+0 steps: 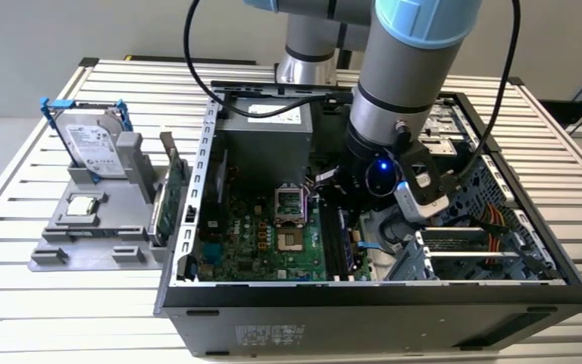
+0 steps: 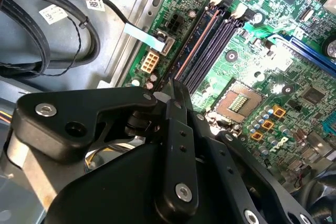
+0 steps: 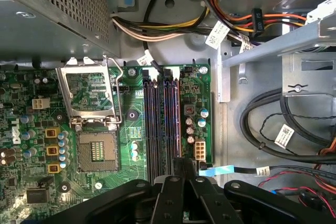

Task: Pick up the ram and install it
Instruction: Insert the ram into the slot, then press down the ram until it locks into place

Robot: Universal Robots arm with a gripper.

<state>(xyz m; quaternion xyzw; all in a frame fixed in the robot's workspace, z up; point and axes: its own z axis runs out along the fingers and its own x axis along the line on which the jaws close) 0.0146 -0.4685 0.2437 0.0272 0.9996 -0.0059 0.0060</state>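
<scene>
**benchrat:** Slatted metal table [image 1: 69, 303], pale wall behind, and an open computer case [image 1: 372, 296] lying on its side. Where's the ram in all this?

**slotwatcher:** Look under the gripper, inside the case. The ram [image 1: 173, 199] is a slim board, long and narrow. It stands on its long edge in a memory slot on the motherboard, inside the case. A hard drive [image 1: 97, 148] in a blue frame stands at the grey holder's far end, and a small silver processor chip [image 1: 86, 203] lies flat in front of it.

**benchrat:** And the arm?

**slotwatcher:** The arm [image 1: 402, 98] reaches down into the case, right at the ram. In the first wrist view the gripper [image 3: 181, 162] sits right over one end of the black memory slots [image 3: 163, 124], next to the bare processor socket [image 3: 97, 150]. The black fingertips look drawn together, and I can't make out anything between them.

**benchrat:** Any writing?

**slotwatcher:** Plenty of stickers, but nothing I could honestly read. There's a white label on the hard drive's face, white tags [image 3: 286, 134] on the black cables, and a pale sticker [image 1: 270, 334] on the case's near side. The green motherboard [image 1: 261, 243] has tiny white print all over.
</scene>
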